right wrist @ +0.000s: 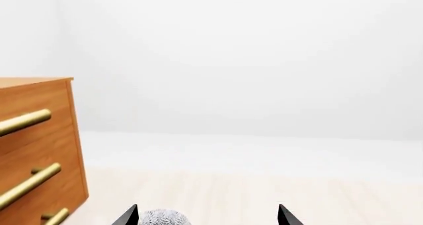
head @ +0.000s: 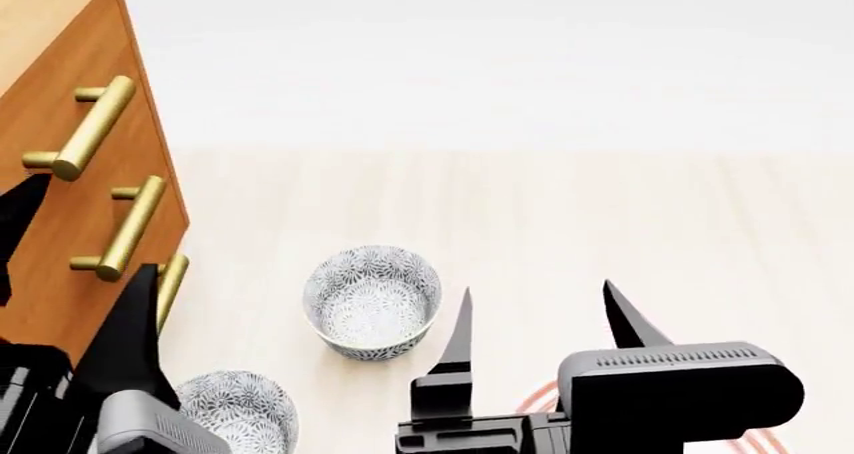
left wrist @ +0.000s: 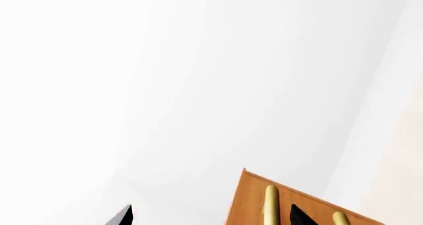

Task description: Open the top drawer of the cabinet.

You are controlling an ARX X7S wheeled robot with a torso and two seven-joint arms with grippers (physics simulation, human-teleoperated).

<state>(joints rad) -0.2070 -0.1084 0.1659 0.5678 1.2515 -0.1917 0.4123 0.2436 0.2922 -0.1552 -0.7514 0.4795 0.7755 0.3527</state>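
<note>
The orange-brown cabinet point(head: 80, 64) stands at the left of the head view, with three brass bar handles showing down its front. The top drawer point(head: 114, 134) sits flush with the front, and its handle point(head: 80, 129) is bare. My left gripper point(head: 74, 274) is open in front of the lower drawers, below that handle, and holds nothing. In the left wrist view the left gripper point(left wrist: 211, 217) spans a corner of the cabinet point(left wrist: 248, 205). My right gripper point(head: 541, 324) is open and empty over the floor, away from the cabinet. The right wrist view shows the top drawer point(right wrist: 39, 98) side-on.
A patterned bowl point(head: 372, 301) sits on the pale wooden floor point(head: 601, 214) just right of the cabinet. A second bowl point(head: 240, 409) lies nearer me, beside my left arm. In the right wrist view a bowl point(right wrist: 162, 218) shows between the right gripper's point(right wrist: 206, 216) fingertips.
</note>
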